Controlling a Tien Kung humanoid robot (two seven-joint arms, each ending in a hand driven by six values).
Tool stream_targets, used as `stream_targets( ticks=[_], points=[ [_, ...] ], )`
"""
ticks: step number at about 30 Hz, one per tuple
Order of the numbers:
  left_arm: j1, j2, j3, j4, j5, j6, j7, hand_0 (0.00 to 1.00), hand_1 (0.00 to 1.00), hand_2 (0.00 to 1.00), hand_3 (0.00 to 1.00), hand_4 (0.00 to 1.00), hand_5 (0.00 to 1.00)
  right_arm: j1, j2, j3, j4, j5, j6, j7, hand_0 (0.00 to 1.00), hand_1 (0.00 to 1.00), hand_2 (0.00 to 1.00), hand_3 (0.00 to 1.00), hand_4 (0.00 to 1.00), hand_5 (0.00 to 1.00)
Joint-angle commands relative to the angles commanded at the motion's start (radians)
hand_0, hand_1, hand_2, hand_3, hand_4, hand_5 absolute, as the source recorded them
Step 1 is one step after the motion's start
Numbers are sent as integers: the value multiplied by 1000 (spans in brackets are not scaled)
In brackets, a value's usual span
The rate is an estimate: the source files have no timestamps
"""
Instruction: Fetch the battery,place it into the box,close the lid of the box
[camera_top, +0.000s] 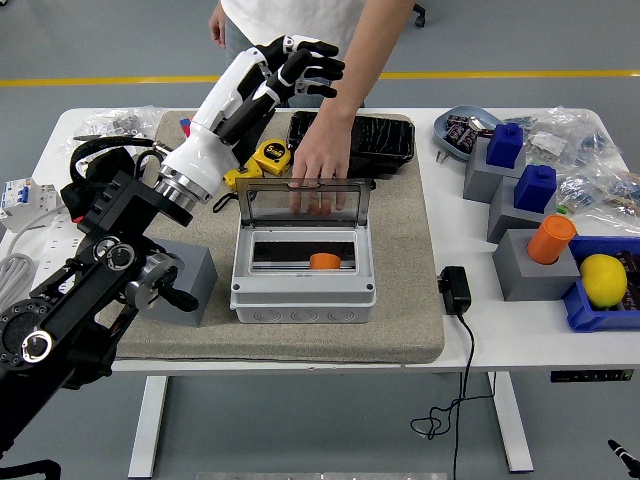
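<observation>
The grey box (304, 296) sits on the tan mat, and its clear lid (303, 200) stands upright at the back. An orange battery (324, 261) lies inside the box's dark opening. A person at the far side rests a hand (320, 160) on the lid's top edge. My left hand (305, 62) is raised high above the back of the mat, well clear of the box. Its fingers are loosely bent and hold nothing. My left arm crosses the mat's left side and hides part of it.
Yellow tape measures (258, 160) and a black tray (365, 138) lie behind the box. A grey block (192, 285) stands left of it, a black charger (455, 290) to its right. Grey stands with blue and orange pieces and a blue bin holding a lemon (603, 280) fill the right side.
</observation>
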Motion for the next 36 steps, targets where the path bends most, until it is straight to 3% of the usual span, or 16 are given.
stream_targets(
  ticks=[2,3,8,9,20,21,25,27,36],
  points=[
    [-7,7,8,33,78,-2,37,807,807,753,699,998,807,0,0,1,0,0,0,0,825,797,762,773,998,998],
    [-9,10,13,49,123,-6,53,998,998,926,817,998,998,0,0,2,0,0,0,0,825,797,762,773,998,998],
    [-20,19,29,116,338,-43,127,998,998,926,817,998,998,0,0,4,0,-2,0,0,825,797,762,773,998,998],
    [-20,20,30,120,377,-47,134,998,998,974,834,998,998,0,0,4,0,-2,0,-1,826,796,761,773,998,998],
    [-22,46,73,132,845,-101,169,998,998,962,802,998,998,2,-1,8,1,-4,-1,-1,826,795,761,773,998,998],
    [-22,49,75,134,884,-106,170,998,998,863,656,998,998,2,-1,8,1,-4,-1,-1,826,794,761,773,998,998],
    [-19,58,82,142,1046,-125,174,998,998,863,656,998,998,-1,-1,5,0,-2,-1,-1,826,794,761,773,998,998],
    [-14,60,82,144,1064,-132,175,998,998,818,634,998,998,-3,-2,3,0,-1,-1,-1,826,794,760,773,998,998],
    [10,69,100,122,1036,-159,177,998,998,784,609,998,998,-4,-3,3,0,0,0,1,827,794,760,773,998,998]
  ],
)
